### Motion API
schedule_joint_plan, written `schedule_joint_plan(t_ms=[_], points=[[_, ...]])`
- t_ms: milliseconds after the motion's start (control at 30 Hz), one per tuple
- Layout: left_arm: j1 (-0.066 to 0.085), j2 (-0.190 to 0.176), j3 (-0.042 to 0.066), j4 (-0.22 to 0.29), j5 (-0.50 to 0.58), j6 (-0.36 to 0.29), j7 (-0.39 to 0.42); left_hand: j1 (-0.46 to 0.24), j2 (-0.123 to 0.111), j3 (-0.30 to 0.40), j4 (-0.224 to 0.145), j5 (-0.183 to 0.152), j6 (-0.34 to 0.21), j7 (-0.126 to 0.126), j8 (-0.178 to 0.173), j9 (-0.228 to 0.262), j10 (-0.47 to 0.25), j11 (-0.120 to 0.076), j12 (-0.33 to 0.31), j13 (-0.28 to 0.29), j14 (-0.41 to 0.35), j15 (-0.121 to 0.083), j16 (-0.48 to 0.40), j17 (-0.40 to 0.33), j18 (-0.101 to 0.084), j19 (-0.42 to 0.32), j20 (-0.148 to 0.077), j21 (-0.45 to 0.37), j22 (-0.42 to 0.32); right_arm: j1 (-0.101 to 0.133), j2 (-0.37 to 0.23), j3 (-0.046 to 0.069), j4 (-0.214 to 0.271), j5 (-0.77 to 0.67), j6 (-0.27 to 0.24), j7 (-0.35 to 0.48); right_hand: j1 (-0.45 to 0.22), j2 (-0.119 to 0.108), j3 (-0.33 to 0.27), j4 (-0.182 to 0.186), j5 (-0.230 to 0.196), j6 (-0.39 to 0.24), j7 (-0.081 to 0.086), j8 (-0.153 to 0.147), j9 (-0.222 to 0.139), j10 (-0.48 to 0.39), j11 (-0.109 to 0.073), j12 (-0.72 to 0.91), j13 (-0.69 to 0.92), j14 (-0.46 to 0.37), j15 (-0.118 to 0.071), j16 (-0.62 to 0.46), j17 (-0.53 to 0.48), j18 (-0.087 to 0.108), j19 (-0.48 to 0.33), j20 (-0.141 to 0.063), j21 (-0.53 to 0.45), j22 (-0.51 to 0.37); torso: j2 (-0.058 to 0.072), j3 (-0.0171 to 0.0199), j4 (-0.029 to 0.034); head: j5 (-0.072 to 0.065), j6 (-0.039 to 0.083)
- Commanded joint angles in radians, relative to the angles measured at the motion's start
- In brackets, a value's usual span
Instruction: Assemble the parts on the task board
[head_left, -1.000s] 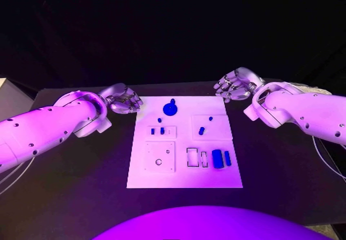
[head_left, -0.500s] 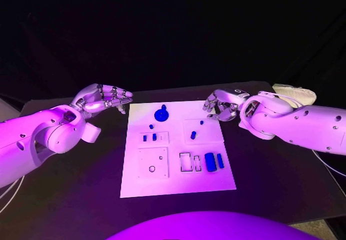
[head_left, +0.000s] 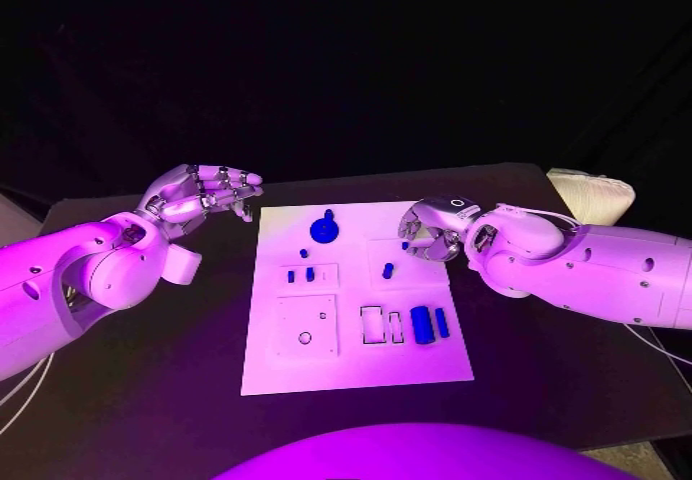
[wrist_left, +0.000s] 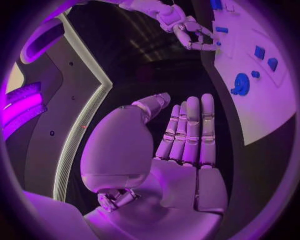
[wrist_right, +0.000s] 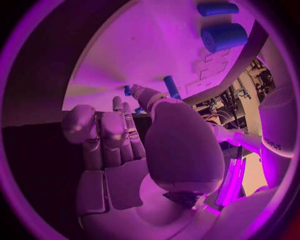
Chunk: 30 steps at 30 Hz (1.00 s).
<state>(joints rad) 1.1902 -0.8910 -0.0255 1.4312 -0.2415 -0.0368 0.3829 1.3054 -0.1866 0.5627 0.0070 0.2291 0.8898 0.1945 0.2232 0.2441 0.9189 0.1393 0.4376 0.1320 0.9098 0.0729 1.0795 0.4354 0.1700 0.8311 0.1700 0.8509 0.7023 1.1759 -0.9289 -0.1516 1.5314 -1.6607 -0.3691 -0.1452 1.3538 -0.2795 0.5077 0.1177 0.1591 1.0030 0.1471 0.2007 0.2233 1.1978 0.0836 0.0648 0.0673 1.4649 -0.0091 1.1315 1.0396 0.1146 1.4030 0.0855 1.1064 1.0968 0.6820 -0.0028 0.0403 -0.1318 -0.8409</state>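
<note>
Over the right edge of the task board (head_left: 353, 370), the right hand (head_left: 430, 231) hangs with fingers apart and nothing held; its fingertips stand near the small upright blue peg (head_left: 387, 270) and the smaller blue piece (head_left: 402, 245) beside it, which the right wrist view places just beyond the fingers; whether any finger touches the board cannot be told. Off the board's far left corner, the left hand (head_left: 202, 193) is raised above the black table (head_left: 144, 400), fingers extended side by side and empty. Further out lie the round blue knob part (head_left: 325, 229), two small blue pieces (head_left: 300, 275) in a left-hand recess, and two long blue blocks (head_left: 428, 323) beside the empty near right recesses. The step in hand is judged to be the reach for the smaller blue piece; done well, the fingers should close from opposite sides, low on the piece, lifting straight so neighbouring pieces stay undisturbed.
</note>
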Motion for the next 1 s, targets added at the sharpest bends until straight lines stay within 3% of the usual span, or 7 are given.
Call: schedule_joint_plan(t_ms=[33, 133, 300, 500, 1000], points=[[0.000, -0.001, 0.001, 0.005, 0.027, 0.020, 0.025, 0.011, -0.002, -0.005, -0.004, 0.004, -0.002, 0.002, 0.005, -0.001, 0.007, -0.001, -0.007, -0.002, 0.006, -0.002, -0.007, -0.001, 0.014, 0.008, 0.000, -0.005, -0.002, -0.007, 0.008, -0.001, -0.003, -0.048, 0.010, -0.030, 0.010, -0.001, 0.007, 0.011, 0.008, 0.007, 0.000, -0.003, 0.004, 0.020, -0.003, 0.006, 0.002, 0.043, 0.005, 0.052, 0.041, -0.026, 0.018, 0.001, 0.054, 0.056, 0.000, -0.0003, 0.0012, 0.001, -0.005], [0.000, -0.003, 0.001, 0.006, 0.026, 0.020, 0.023, 0.012, -0.001, -0.004, -0.004, 0.004, -0.002, 0.002, 0.006, -0.001, 0.007, -0.001, -0.008, -0.003, 0.006, -0.002, -0.007, -0.002, 0.014, 0.008, 0.000, -0.005, -0.002, -0.011, 0.015, -0.001, -0.007, -0.047, 0.014, -0.033, 0.013, 0.000, 0.015, 0.015, 0.014, 0.014, -0.001, -0.002, 0.008, 0.029, -0.004, 0.005, 0.002, 0.047, 0.003, 0.094, 0.077, -0.035, 0.035, 0.003, 0.105, 0.107, 0.000, 0.0008, 0.0010, 0.001, -0.005], [-0.001, -0.004, 0.000, 0.006, 0.025, 0.020, 0.020, 0.014, 0.000, -0.004, -0.005, 0.004, -0.002, 0.003, 0.006, -0.002, 0.007, -0.001, -0.009, -0.003, 0.006, -0.001, -0.008, -0.002, 0.014, 0.009, 0.000, -0.006, -0.003, -0.015, 0.024, -0.001, -0.016, -0.041, 0.022, -0.035, 0.019, 0.006, 0.029, 0.018, 0.019, 0.024, -0.003, 0.003, 0.015, 0.041, -0.008, 0.006, 0.003, 0.045, 0.000, 0.120, 0.092, -0.040, 0.044, 0.003, 0.136, 0.139, 0.000, -0.0005, 0.0006, 0.002, -0.008], [-0.001, -0.005, 0.000, 0.006, 0.021, 0.023, 0.014, 0.019, 0.002, -0.003, -0.007, 0.005, -0.003, 0.004, 0.006, -0.002, 0.006, 0.000, -0.011, -0.005, 0.006, -0.001, -0.010, -0.003, 0.014, 0.011, -0.001, -0.006, -0.003, -0.019, 0.034, -0.001, -0.028, -0.034, 0.024, -0.035, 0.034, 0.031, 0.061, 0.015, 0.014, 0.046, -0.008, 0.016, 0.027, 0.067, -0.014, 0.009, 0.006, 0.044, -0.005, 0.148, 0.107, -0.047, 0.055, 0.000, 0.176, 0.181, 0.001, 0.0022, -0.0006, 0.004, -0.010], [-0.002, -0.007, 0.000, 0.004, 0.014, 0.028, 0.007, 0.025, 0.003, -0.002, -0.010, 0.005, -0.009, 0.008, 0.004, -0.005, 0.005, 0.003, -0.016, -0.009, 0.006, 0.000, -0.013, -0.005, 0.014, 0.014, -0.001, -0.007, -0.004, -0.028, 0.050, -0.001, -0.037, -0.036, 0.025, -0.046, 0.049, 0.071, 0.093, -0.018, 0.021, 0.095, -0.026, 0.054, 0.067, 0.129, -0.034, 0.014, 0.021, 0.042, -0.021, 0.185, 0.119, -0.060, 0.076, -0.012, 0.246, 0.255, -0.001, 0.0019, -0.0004, 0.002, -0.018]])
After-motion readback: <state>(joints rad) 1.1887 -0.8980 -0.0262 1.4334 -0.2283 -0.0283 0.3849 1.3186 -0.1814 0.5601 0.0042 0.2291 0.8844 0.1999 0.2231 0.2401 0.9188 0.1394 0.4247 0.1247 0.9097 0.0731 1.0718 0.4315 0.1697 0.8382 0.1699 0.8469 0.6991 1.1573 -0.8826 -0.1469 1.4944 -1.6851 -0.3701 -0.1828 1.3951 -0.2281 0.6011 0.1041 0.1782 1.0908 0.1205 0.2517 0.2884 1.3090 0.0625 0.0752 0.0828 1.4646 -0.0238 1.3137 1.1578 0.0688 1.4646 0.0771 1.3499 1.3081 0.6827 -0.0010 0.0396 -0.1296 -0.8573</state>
